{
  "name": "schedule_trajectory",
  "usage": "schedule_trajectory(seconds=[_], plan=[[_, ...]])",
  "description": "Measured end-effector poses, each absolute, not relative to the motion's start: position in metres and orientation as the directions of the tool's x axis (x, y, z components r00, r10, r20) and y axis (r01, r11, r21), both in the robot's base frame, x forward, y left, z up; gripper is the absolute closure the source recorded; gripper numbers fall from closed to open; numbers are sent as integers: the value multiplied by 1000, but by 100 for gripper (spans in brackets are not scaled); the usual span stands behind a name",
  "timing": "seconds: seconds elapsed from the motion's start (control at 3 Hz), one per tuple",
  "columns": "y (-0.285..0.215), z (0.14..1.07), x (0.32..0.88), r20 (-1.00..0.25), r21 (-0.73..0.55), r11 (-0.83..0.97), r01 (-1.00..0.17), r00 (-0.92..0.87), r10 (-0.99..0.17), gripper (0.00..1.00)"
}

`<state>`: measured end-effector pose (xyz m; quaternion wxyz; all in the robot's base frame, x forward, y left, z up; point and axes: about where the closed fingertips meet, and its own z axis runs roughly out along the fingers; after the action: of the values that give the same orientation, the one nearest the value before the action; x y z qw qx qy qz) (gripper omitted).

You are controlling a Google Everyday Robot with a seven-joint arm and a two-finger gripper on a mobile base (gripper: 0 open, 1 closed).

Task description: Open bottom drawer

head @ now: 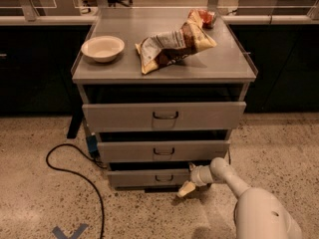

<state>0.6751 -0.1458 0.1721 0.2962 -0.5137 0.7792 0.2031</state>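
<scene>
Three grey drawer fronts stack under one cabinet top. The bottom drawer is the lowest and narrowest, just above the speckled floor, with one small dark wire handle at its centre and a dark gap along its upper edge. The one gripper sits at the drawer's right end; it is wide open. On top lie one bowl, one crumpled snack bag and one red packet behind it. One black cable loops across the floor.
</scene>
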Motion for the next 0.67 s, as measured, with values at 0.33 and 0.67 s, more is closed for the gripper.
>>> schedule_trajectory(seconds=[0.33,0.67], plan=[[-146,172,675,-670,12,390,-921,-297,-680,19],[-146,172,675,-670,12,390,-921,-297,-680,42]])
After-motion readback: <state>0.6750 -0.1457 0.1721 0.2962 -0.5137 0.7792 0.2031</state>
